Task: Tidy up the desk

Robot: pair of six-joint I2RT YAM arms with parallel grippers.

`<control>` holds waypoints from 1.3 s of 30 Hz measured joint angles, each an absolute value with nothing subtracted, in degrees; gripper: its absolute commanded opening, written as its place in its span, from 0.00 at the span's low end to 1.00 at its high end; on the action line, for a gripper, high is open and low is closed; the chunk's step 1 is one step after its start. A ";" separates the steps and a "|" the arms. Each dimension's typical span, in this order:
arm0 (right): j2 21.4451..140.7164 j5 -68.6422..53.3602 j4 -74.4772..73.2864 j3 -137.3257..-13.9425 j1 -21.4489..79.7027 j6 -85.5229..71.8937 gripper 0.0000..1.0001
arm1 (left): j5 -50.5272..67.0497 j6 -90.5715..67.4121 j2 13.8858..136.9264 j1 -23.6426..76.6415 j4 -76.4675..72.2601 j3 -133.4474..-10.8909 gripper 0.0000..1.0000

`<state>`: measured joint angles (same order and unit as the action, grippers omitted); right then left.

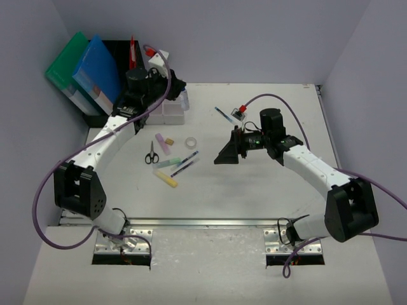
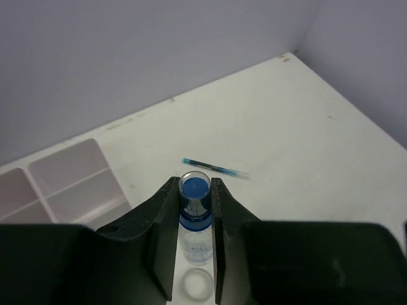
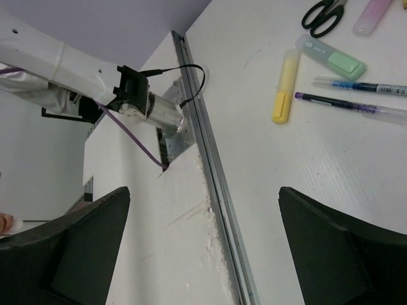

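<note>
The desk (image 1: pixel 273 190) is a white tabletop with a silver rail (image 3: pixel 206 159) along its near edge. My left gripper (image 2: pixel 194 184) is at the back, beside the white compartment tray (image 1: pixel 172 113), and is shut on a small clear bottle with a blue cap (image 2: pixel 194 213). The bottle is clear of the desk. My right gripper (image 3: pixel 203 190) hangs over the desk's middle (image 1: pixel 226 152), open and empty. Left of it lie scissors (image 1: pixel 151 153), a pink highlighter (image 1: pixel 163 144), a tape roll (image 1: pixel 190 142), a green highlighter (image 3: pixel 331 57), a yellow highlighter (image 3: pixel 285 86) and two pens (image 3: pixel 362 87).
A blue pen (image 2: pixel 213 169) lies at the back middle. A black rack with a blue folder (image 1: pixel 98 70) and a green folder (image 1: pixel 67 67) stands in the back left corner. Grey walls close the back and both sides.
</note>
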<state>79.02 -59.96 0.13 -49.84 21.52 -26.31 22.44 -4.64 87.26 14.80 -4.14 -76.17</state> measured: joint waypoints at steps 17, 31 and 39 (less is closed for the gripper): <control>80.50 -58.95 -4.74 -50.93 21.50 -22.97 0.99 | -6.86 19.41 110.49 14.75 -17.07 -89.34 0.00; 82.88 -59.11 -5.23 -51.48 21.45 -22.46 0.99 | -6.10 20.12 114.04 8.99 -18.04 -93.45 0.00; 83.52 -59.16 -6.16 -52.73 21.45 -22.33 0.99 | -3.46 16.73 116.65 5.59 -17.61 -95.37 0.00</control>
